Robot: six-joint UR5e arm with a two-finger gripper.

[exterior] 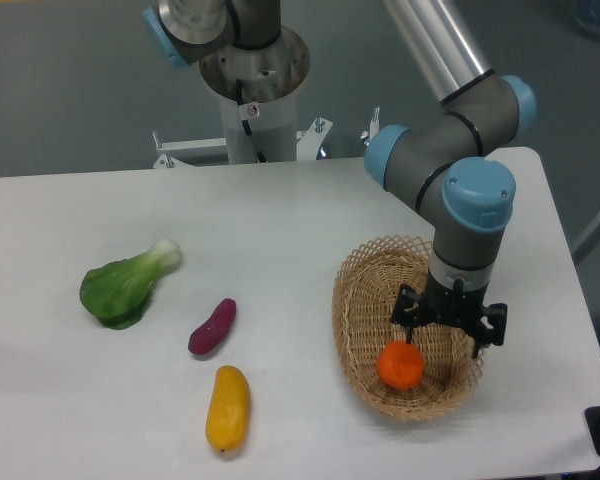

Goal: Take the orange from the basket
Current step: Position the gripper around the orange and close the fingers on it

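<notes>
Gripper [441,335] open above orange [400,365] in basket [355,300].

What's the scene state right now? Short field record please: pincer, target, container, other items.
pincer: pincer open, over the basket, just above and right of the orange
target: orange lying in the basket, not gripped
container: basket on the table's right side
other items: leafy green, purple vegetable, yellow fruit, all left of the basket on the table
</notes>
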